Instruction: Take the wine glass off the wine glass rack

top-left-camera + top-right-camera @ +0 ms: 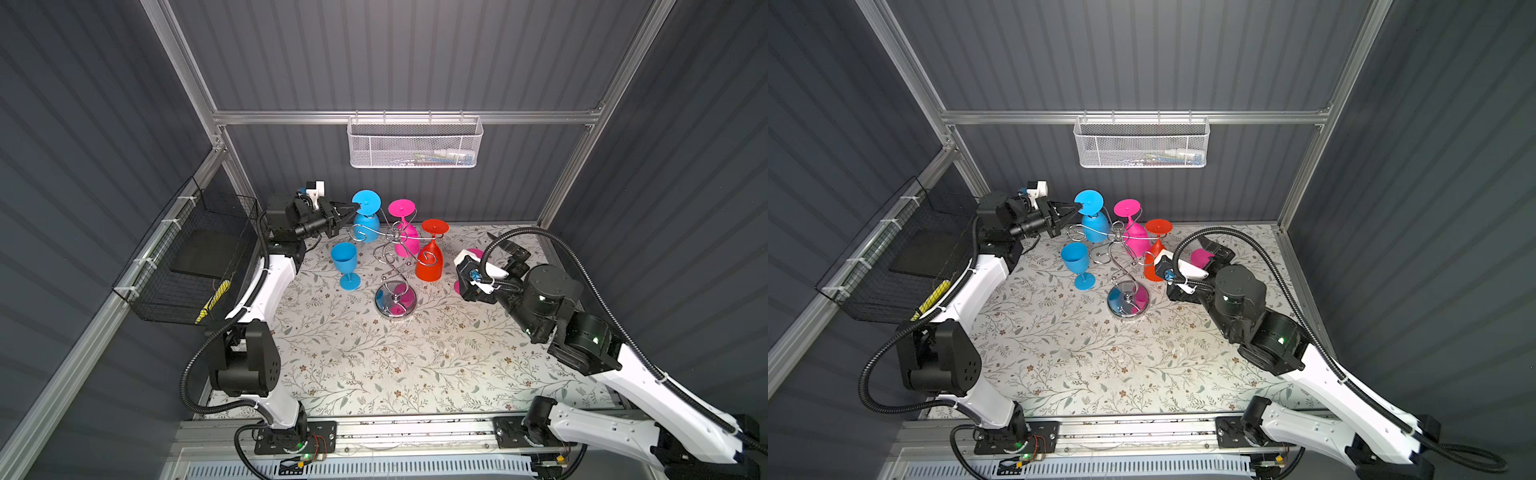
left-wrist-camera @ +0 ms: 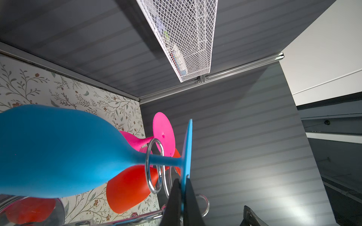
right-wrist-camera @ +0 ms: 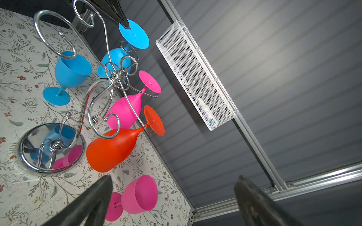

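The left gripper (image 1: 352,206) is pinching the hanging blue glass's (image 1: 365,226) foot rim; the right gripper (image 3: 172,197) is idling wide open. Pulling sideways is risking the stem snagging in the wine glass rack's (image 1: 395,297) scroll, tipping the rack.

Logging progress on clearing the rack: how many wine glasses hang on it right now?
3 hang upside down on the wine glass rack: the blue glass at the left, its foot pinched by the left gripper, the pink glass in the middle, the red glass at the right. None seems hidden.
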You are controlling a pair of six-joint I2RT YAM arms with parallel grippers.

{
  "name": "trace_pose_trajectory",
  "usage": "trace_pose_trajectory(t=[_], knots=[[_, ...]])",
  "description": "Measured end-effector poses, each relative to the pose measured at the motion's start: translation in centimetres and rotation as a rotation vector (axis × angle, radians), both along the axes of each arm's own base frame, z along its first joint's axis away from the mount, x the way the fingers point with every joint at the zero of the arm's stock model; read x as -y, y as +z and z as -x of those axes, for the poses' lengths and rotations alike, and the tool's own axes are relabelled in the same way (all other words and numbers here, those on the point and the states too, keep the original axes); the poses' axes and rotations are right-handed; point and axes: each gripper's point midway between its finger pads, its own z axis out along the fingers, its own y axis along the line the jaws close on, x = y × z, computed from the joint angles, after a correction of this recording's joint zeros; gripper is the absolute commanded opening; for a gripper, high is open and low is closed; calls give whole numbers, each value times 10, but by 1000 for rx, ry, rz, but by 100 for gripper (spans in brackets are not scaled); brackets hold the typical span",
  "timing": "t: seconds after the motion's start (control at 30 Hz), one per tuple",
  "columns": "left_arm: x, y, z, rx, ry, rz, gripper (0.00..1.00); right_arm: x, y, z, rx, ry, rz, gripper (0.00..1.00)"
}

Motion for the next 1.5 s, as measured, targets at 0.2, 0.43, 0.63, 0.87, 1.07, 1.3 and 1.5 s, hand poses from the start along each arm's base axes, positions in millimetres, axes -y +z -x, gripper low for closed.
trace_pose_trajectory(t=[0.2,0.43,0.63,0.87,1.07,1.3,1.5], knots=[[10,0,4,2,-22,-3,0,0,0,1,1,1,-2,99],[15,0,6,3,-34,-10,0,0,2,2,3,7,-5,99],[15,3,7,9,-34,-12,0,1,4,4,7,7,-11,99],[14,7,6,28,-27,-37,0,1,4,4,8,5,-11,99],[13,6,3,36,-11,-54,0,3,5,6,11,-2,-13,99],[13,-1,-2,22,-11,-55,0,5,6,7,14,-2,-16,99],[14,2,-4,29,-7,-52,0,5,5,7,12,-2,-14,99]])
